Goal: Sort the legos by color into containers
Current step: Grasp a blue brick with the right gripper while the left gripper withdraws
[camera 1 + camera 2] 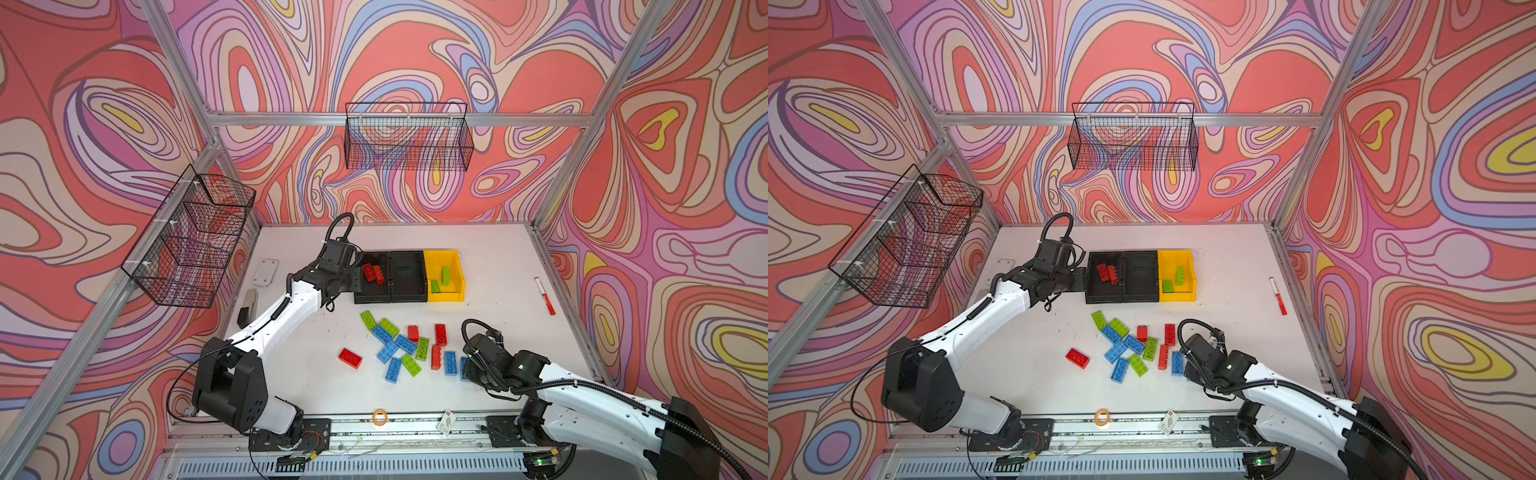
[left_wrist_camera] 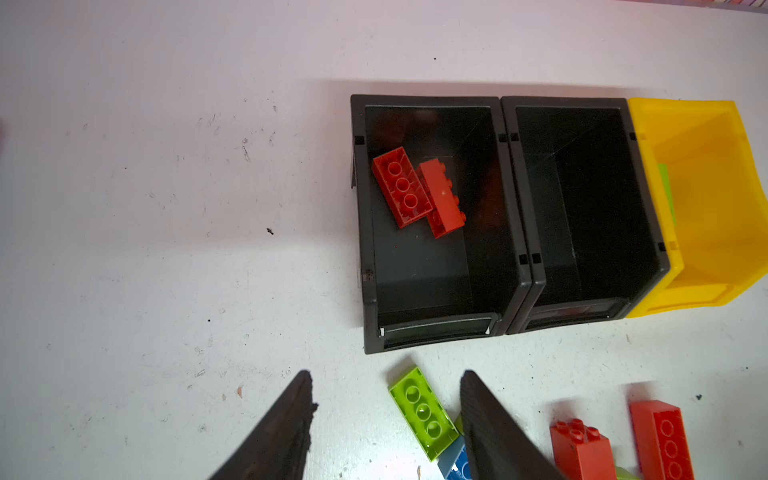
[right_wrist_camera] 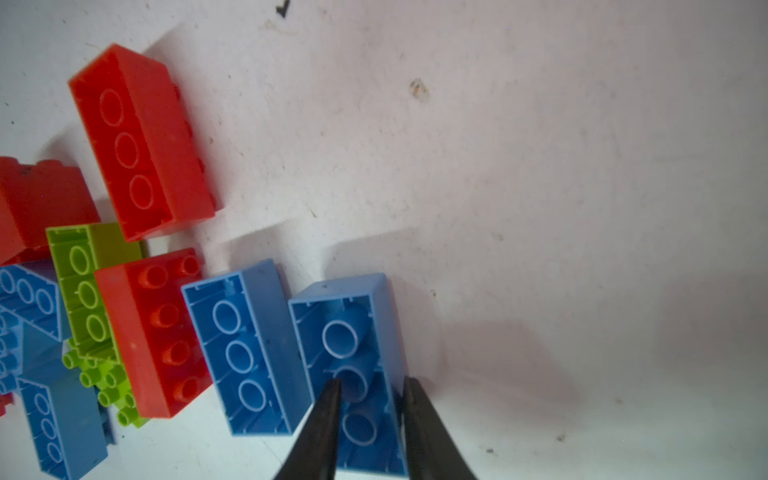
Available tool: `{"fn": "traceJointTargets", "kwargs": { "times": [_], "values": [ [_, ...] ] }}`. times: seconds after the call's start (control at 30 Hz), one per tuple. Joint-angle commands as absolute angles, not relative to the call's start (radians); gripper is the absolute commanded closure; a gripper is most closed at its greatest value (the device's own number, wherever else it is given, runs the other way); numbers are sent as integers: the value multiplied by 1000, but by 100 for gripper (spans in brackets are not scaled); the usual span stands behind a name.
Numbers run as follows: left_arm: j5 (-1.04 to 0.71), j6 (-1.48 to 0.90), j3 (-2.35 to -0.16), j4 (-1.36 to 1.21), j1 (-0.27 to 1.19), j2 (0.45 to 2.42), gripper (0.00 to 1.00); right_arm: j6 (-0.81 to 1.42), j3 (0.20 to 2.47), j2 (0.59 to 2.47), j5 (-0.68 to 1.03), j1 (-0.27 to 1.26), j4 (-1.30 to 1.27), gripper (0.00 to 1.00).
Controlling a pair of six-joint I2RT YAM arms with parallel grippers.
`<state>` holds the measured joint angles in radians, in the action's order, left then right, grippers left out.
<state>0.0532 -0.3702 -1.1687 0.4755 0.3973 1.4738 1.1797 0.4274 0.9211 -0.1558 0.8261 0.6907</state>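
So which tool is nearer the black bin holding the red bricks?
Left. The left tool hovers open right beside the black bin; the right tool is off at the loose pile, shut on a blue brick.

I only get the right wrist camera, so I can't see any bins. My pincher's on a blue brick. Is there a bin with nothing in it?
Observer: Yes. The middle black bin is empty.
Operator: What's in the ones next to it?
Observer: The other black bin, on its left in both top views, holds two red bricks.
Operator: And the last one?
Observer: The yellow bin holds two green bricks, so your blue brick probably belongs in the middle one.
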Motion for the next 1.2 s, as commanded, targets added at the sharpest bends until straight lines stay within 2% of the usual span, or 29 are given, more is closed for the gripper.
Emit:
{"fn": "traceJointTargets", "kwargs": {
  "times": [0.0,0.17,0.33,0.37,0.5,0.6,1.03,1.17],
  "values": [
    [61,-372,-1157,481,393,1454,40,1185,468,913,-190,830,735,75],
    [60,-369,-1157,489,393,1453,40,1142,561,931,-225,831,772,81],
    [58,-362,-1130,496,394,1432,41,1090,632,1002,-243,831,795,82],
    [58,-360,-1125,500,393,1426,41,1088,631,1011,-238,831,797,80],
    [74,-348,-1097,509,393,1397,40,1092,600,1019,-225,830,817,59],
    [73,-344,-1093,513,394,1394,40,1088,582,1015,-217,831,806,52],
    [71,-342,-1100,515,394,1406,40,1075,518,1106,-187,831,708,50],
    [64,-350,-1092,518,394,1407,41,1075,508,1130,-179,830,679,53]
  ]
}}
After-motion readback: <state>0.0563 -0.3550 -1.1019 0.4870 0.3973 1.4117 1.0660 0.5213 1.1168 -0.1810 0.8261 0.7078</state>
